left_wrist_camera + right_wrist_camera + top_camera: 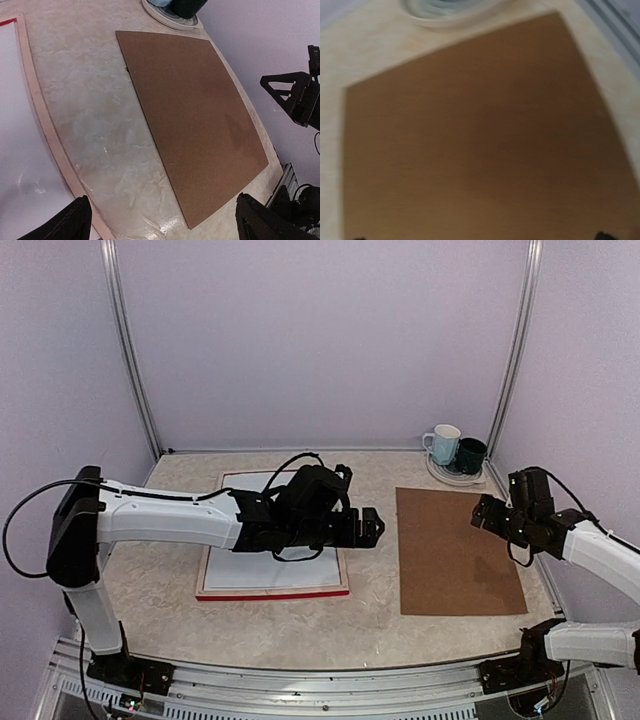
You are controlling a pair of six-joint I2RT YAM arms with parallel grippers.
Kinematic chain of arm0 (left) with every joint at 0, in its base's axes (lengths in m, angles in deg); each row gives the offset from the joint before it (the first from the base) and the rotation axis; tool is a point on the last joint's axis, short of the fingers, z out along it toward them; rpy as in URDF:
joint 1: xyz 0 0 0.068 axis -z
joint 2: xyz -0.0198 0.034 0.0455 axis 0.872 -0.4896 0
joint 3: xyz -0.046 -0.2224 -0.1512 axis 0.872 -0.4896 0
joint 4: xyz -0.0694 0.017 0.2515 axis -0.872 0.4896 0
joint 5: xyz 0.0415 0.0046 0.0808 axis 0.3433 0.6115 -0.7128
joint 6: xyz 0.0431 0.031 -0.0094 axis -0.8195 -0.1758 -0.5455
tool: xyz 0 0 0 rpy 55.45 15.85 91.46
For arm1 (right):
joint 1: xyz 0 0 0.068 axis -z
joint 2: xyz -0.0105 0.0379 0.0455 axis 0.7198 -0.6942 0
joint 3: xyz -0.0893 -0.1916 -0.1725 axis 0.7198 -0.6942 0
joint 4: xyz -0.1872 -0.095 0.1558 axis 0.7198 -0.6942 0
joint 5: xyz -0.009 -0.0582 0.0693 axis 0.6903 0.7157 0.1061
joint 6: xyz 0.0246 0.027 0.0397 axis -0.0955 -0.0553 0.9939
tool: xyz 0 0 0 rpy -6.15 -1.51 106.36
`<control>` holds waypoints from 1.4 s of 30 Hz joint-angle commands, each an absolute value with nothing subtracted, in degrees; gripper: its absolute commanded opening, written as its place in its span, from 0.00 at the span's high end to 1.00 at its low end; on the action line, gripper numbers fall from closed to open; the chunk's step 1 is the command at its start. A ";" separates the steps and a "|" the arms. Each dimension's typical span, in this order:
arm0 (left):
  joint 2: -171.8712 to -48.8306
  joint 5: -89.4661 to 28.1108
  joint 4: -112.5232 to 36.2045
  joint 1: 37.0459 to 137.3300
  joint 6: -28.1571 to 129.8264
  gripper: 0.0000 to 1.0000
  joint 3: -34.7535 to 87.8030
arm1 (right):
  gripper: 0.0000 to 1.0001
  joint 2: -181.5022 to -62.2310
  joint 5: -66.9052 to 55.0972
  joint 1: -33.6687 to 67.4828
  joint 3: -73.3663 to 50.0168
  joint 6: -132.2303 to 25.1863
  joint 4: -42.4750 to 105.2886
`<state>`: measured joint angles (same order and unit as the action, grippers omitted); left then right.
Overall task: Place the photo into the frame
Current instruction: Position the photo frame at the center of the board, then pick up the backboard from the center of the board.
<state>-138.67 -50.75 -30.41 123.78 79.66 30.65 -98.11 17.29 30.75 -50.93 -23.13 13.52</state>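
Note:
The frame [270,594] lies flat at the table's left centre, pale wood back up, with a red strip along its near edge. The photo [250,568] lies inside it, white back up; my left arm hides its middle. In the left wrist view the frame's wood rail [45,125] and the white photo back [12,125] run down the left side. My left gripper [371,527] is open and empty over bare table between the frame and the brown board; its gripper point in the wrist view [165,225] lies between wide-apart fingers. My right gripper [484,514] is open and empty above the board's right part.
The brown backing board [455,550] lies flat right of centre, also in the left wrist view [195,115] and, blurred, the right wrist view [480,140]. A saucer with a light blue mug and a dark mug [455,452] stands at the back right corner.

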 commanded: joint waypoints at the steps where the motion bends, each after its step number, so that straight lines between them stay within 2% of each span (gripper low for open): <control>1: -147.06 -43.48 -31.14 124.23 78.09 0.01 38.79 | 0.01 -98.32 14.51 36.41 -53.40 -23.83 10.02; 8: -157.36 -40.03 -30.75 123.83 78.40 0.01 49.64 | 0.01 -103.35 9.83 46.80 -54.76 -28.00 11.21; 15: -163.42 -34.24 -35.54 120.44 83.07 0.01 51.15 | 0.01 -108.34 8.00 53.27 -54.69 -31.97 13.20; 25: -172.06 -32.36 -37.82 118.83 85.82 0.01 56.19 | 0.02 -112.88 4.92 53.72 -55.72 -33.05 18.78; 42: -178.56 -29.94 -37.80 119.96 88.54 0.01 63.20 | 0.01 -117.00 4.79 53.79 -54.53 -32.68 19.05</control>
<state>-176.17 -31.15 -38.08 119.04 87.79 60.66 -116.23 5.42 53.10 -55.06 -32.63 18.16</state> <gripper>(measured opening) 0.989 0.987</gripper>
